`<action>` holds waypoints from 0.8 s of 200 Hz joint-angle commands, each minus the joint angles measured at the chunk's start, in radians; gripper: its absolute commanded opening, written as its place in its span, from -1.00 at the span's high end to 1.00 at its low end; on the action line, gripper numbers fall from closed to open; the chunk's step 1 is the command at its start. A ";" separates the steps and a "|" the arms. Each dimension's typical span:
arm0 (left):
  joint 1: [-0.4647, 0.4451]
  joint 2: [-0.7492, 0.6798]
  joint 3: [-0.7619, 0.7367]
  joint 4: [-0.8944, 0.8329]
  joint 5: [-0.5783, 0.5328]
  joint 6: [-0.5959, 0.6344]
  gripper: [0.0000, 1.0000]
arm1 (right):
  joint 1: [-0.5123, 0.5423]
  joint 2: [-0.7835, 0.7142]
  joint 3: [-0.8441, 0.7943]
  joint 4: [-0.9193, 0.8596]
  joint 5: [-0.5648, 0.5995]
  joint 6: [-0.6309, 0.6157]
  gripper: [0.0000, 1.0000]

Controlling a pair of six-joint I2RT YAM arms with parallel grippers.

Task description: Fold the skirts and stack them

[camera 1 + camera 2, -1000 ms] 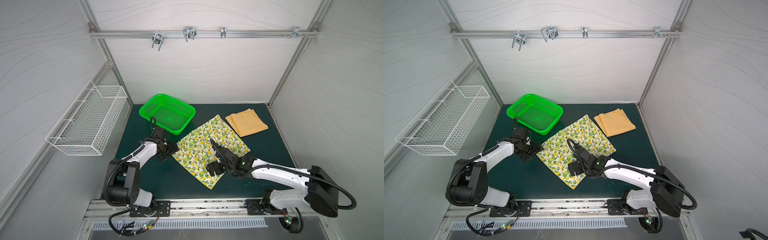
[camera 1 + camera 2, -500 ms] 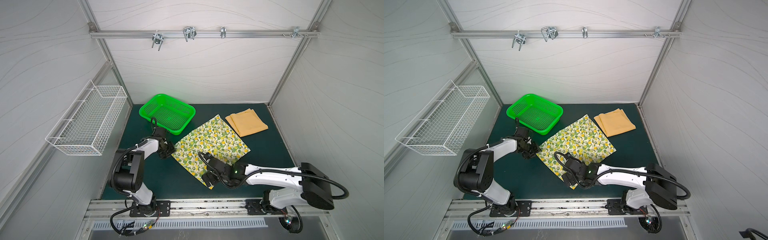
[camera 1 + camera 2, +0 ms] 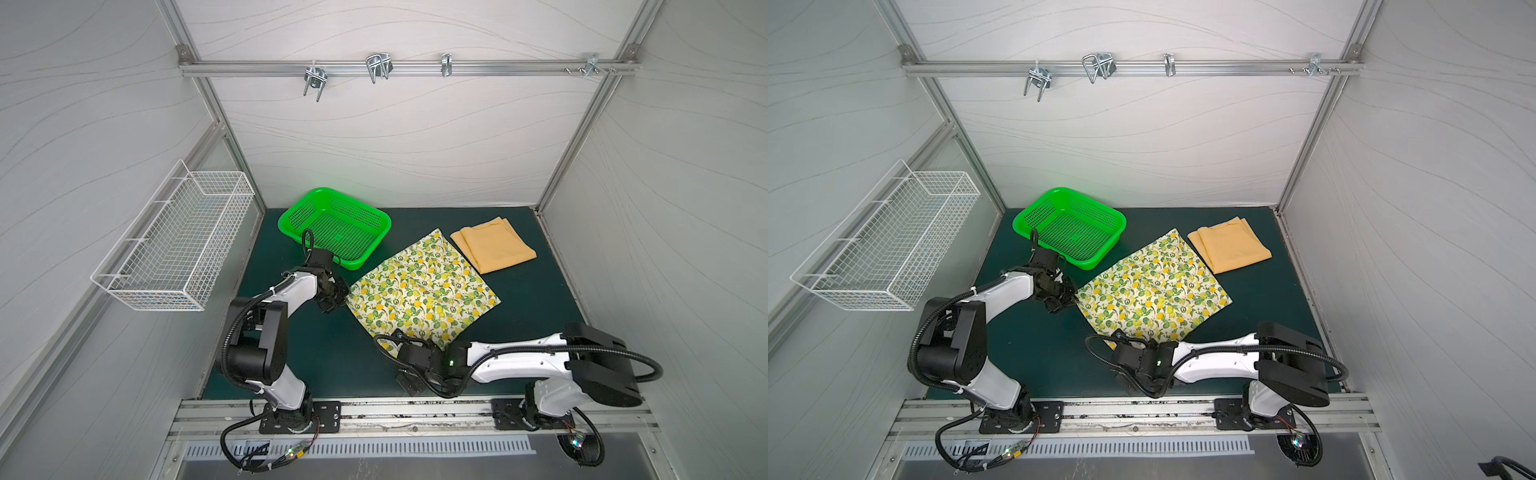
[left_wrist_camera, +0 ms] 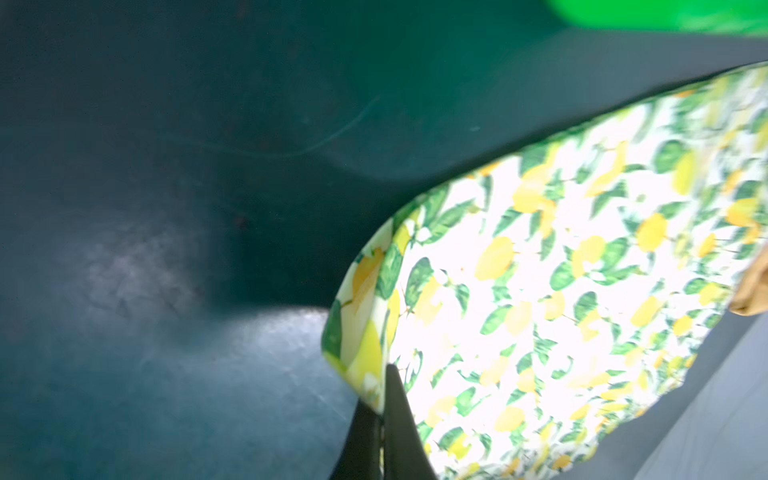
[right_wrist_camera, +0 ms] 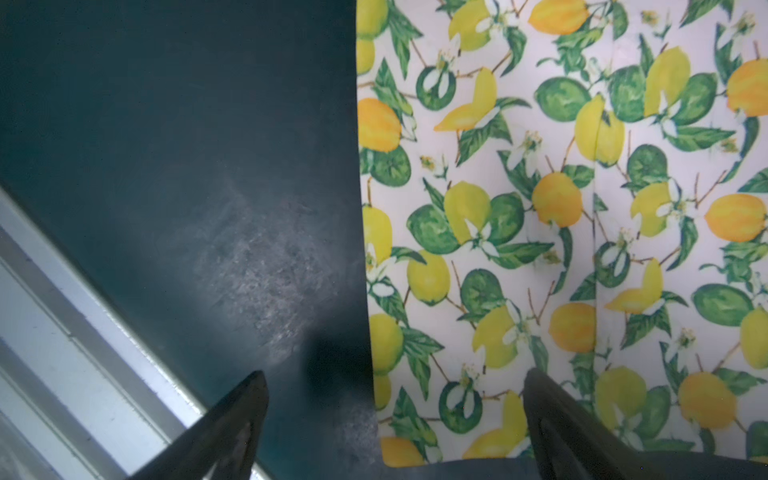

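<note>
The cream lemon-print skirt (image 3: 424, 286) (image 3: 1154, 291) lies spread flat as a diamond on the dark green table in both top views. My left gripper (image 3: 338, 297) (image 4: 382, 399) is shut on its left corner, which curls up a little off the table. My right gripper (image 3: 405, 357) (image 5: 395, 374) hovers open low over the skirt's near corner. One fingertip (image 5: 536, 382) is above the print (image 5: 582, 208) and the other above bare table. The mustard-orange skirt (image 3: 494, 245) (image 3: 1229, 245) lies folded at the back right, just beyond the lemon skirt's far edge, untouched.
A green perforated basket (image 3: 291, 216) (image 3: 1025, 216) stands empty at the back left, just behind my left wrist. A white wire basket (image 3: 174, 245) hangs on the left wall. The metal front rail (image 5: 83, 332) runs close beside my right gripper.
My left gripper has closed on the lemon skirt's left corner. My right arm has drawn back from over the skirt's middle to its near corner, staying open.
</note>
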 commanded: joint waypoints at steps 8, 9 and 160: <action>0.004 -0.046 0.094 -0.059 0.022 0.004 1.00 | 0.010 0.045 0.011 0.014 0.027 0.002 -0.82; 0.004 -0.046 0.096 -0.060 0.021 0.004 1.00 | 0.011 0.046 0.011 0.014 0.027 0.002 -0.82; 0.004 -0.049 0.221 -0.144 0.034 0.027 1.00 | 0.010 0.152 -0.001 0.016 0.002 0.074 0.04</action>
